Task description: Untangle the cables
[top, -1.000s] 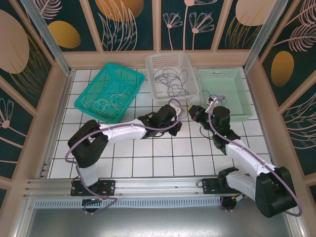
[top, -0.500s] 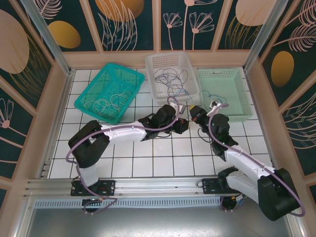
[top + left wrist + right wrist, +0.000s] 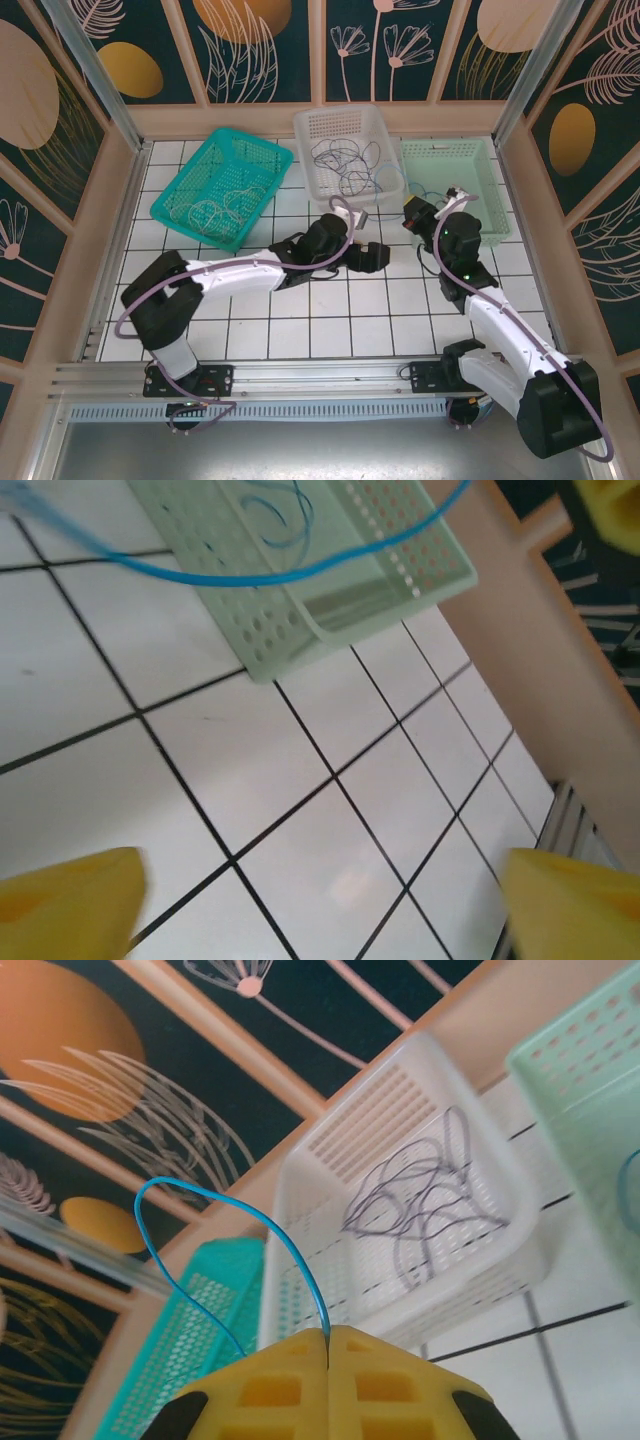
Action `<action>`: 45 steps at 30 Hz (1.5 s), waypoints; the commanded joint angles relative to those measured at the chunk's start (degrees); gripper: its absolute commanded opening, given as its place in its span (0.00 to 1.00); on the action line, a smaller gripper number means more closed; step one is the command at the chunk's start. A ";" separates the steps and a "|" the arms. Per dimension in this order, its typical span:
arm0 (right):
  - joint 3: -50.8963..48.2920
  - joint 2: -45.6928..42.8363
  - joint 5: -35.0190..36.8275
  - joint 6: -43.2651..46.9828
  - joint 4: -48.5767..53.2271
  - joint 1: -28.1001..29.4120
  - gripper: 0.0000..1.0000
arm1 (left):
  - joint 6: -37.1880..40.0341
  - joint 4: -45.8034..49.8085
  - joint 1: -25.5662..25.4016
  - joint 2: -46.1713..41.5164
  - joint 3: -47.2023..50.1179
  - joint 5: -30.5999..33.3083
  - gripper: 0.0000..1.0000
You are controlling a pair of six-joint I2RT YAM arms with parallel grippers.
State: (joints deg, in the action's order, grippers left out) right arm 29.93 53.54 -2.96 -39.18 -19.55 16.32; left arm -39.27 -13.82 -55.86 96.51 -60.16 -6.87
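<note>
At the far left corner of the table [image 3: 330,335] stands the teal basket [image 3: 183,172], and the pale grey cables [image 3: 215,210] lie inside it in loose loops. My left gripper [image 3: 320,900] hovers low over bare tiles near the middle of the table. Its fingers [image 3: 65,900] are wide apart and hold nothing.

At the middle of the far edge, the white basket [image 3: 302,150] carries the dark grey cables [image 3: 345,160], many loops lying across each other.

My right gripper [image 3: 328,1360] has its fingers pressed together on the blue cable [image 3: 250,578], which rises from them in an arch. In the left wrist view the cable passes over the pale green basket [image 3: 470,165], near the far right corner.

I judge these wires to be very light, limp and a little springy. They will probably drag their neighbours along and slip out of a weak pinch. I would take one strand at a free end or an outer loop, not at a crossing.
</note>
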 commanded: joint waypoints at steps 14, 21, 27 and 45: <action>4.88 -1.24 -1.81 16.30 9.85 -13.19 0.00 | 5.34 3.24 -0.04 -14.60 6.24 20.37 0.99; 6.36 2.90 -6.15 17.13 9.80 -24.19 0.00 | 4.32 2.59 0.00 -14.28 8.01 19.70 0.99; 8.35 12.82 -13.61 17.12 9.49 -31.71 0.00 | 3.67 1.62 0.04 -14.39 9.44 19.60 0.99; 10.09 18.08 -4.43 21.75 9.04 -29.19 0.88 | 4.06 4.29 0.55 -17.50 11.27 26.15 0.99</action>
State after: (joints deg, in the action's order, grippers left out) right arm 40.62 74.78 -11.75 -20.18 -8.78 -13.85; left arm -35.38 -11.00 -55.70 81.21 -49.78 16.16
